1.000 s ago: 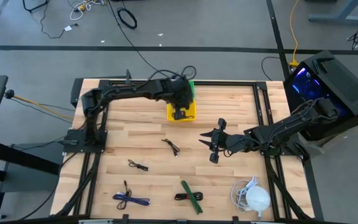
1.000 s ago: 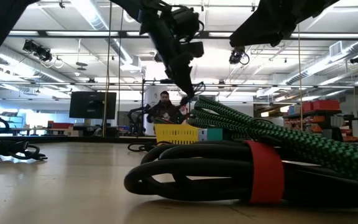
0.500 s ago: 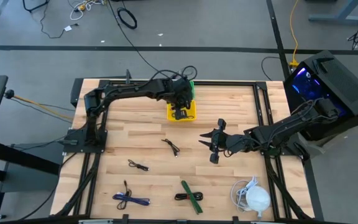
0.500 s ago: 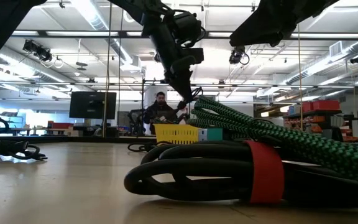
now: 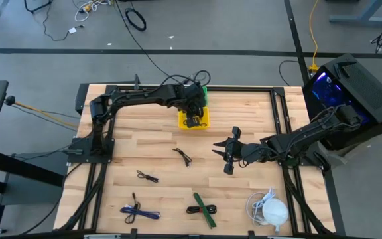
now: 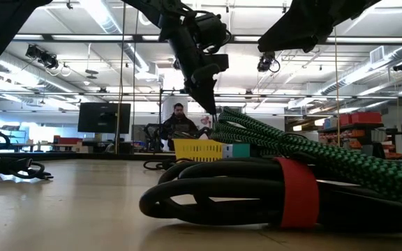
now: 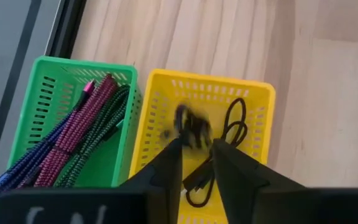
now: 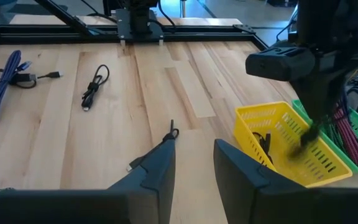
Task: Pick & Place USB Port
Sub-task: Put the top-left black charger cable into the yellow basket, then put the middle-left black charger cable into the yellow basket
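The black USB cable (image 7: pixel 192 127) is showing as a blurred, bunched dark coil over the yellow basket (image 7: pixel 156 118) — its long axis cannot be told. The left gripper (image 7: pixel 196 163) is hovering above that basket, fingers narrowly parted, gripping nothing. Another black cable (image 7: pixel 232 124) is lying inside. The green basket (image 7: pixel 48 81) alongside is holding braided cables (image 7: pixel 82 124). The right gripper (image 5: pixel 229 154) is waiting mid-table — fingers apart.

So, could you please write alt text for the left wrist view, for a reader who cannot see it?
The left gripper, fingers open, hangs over a yellow slotted plastic basket on the pale wooden table, with a blurred black cable in the air above more black cable lying inside. Beside it, a green slotted basket holds braided magenta, blue and green cables.
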